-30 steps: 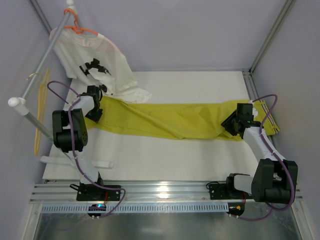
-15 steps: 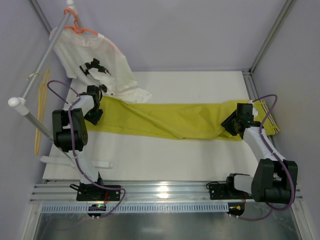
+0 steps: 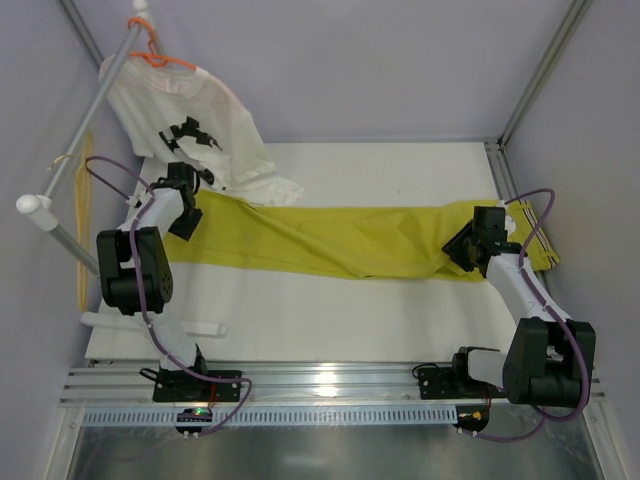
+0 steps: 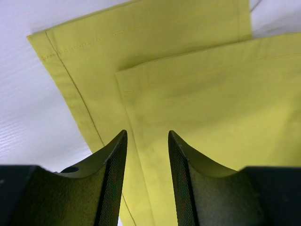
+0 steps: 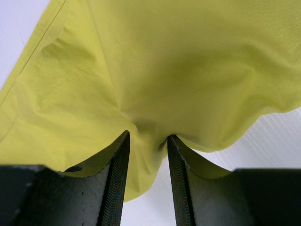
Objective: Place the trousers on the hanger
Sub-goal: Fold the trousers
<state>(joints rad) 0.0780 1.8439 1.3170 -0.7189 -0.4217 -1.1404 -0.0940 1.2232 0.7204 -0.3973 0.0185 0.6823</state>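
The long yellow-green cloth trousers (image 3: pixel 350 240) are laid flat and lengthwise across the white table (image 3: pixel 350 320), cuffs to the left, striped waistband to the right. The left gripper (image 3: pixel 188 228) is held over the cuff end with its jaws apart; in the wrist view only flat cloth and the two stacked hems are seen past the fingers (image 4: pixel 115 160), so nothing is gripped. The right gripper (image 3: pixel 455 250) is part open over a bunched fold of the trousers near the waistband end, with nothing gripped between the fingers (image 5: pixel 117 165). The thin yellow plastic hanger (image 3: pixel 84 230) is seen past the left edge of the table, by the grey metal rail (image 3: pixel 85 120) and well apart from the trousers. How it is supported there cannot be made out.

Several risks are judged from here. The cloth is not held at either end, and with only a small pinch it could be pulled out under its own weight if lifted. The thin hanger could be knocked or dropped by the left gripper when it is reached for at the table's edge. The hem of the white T-shirt with black print (image 3: pixel 190 130), hung on the orange hanger (image 3: pixel 160 58), lies at the trousers' upper edge near the cuffs and could be dragged along. The two legs could also be separated if only the top layer is caught.
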